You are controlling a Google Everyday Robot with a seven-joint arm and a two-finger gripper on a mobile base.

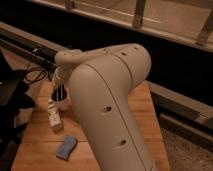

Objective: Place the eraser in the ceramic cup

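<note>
The gripper (60, 92) hangs right above the cup (62, 103), open, with the eraser (61, 94) upright at the cup; whether its tip is inside cannot be told.

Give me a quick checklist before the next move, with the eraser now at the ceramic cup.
1. Pincer directly above ceramic cup: ok.
2. Eraser, dark and upright, released at the cup: ok.
3. Eraser tip already inside the cup: cannot tell.
4. Cup upright on the wooden table: ok.
5. White bottle lying just left of the cup, apart from it: cannot tell.
6. Light-blue sponge away from the cup, nearer the front edge: ok.
</note>
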